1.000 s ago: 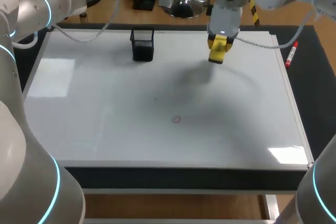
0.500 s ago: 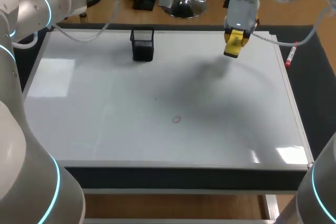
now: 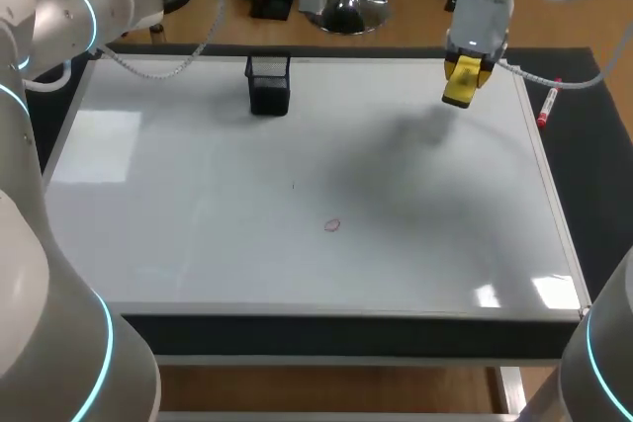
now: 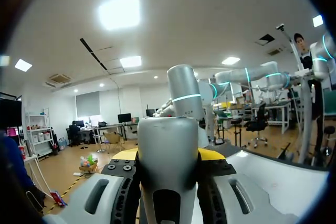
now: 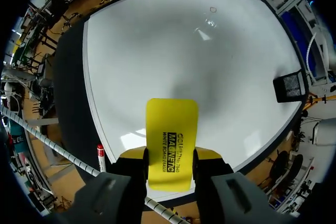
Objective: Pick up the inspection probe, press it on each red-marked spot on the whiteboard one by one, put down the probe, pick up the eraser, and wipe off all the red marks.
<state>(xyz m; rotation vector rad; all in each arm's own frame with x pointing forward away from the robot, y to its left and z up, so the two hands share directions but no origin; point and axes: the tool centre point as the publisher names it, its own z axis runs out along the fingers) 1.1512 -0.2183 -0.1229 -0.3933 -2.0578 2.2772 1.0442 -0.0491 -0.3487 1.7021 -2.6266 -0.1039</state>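
Observation:
My right gripper [image 3: 465, 74] hangs above the far right part of the whiteboard [image 3: 198, 195], shut on the yellow eraser [image 3: 461, 86]. The right wrist view has the eraser [image 5: 171, 124] clamped between the fingers of that gripper [image 5: 169, 156]. One small red mark [image 3: 331, 225] sits near the board's middle, well away from the eraser, and appears far ahead as a red mark [image 5: 212, 10] in the right wrist view. My left gripper [image 4: 168, 156] is at the top edge of the head view, tilted up toward the room, shut on the grey cylindrical probe [image 4: 169, 145].
A black mesh holder [image 3: 268, 84] stands at the far edge of the board, left of centre, and shows as the holder [image 5: 290, 85] in the right wrist view. A red marker [image 3: 549, 103] lies on the dark table just past the board's right edge.
My right arm has carried the eraser to the right and toward the far edge of the board. The red mark and the holder stay put.

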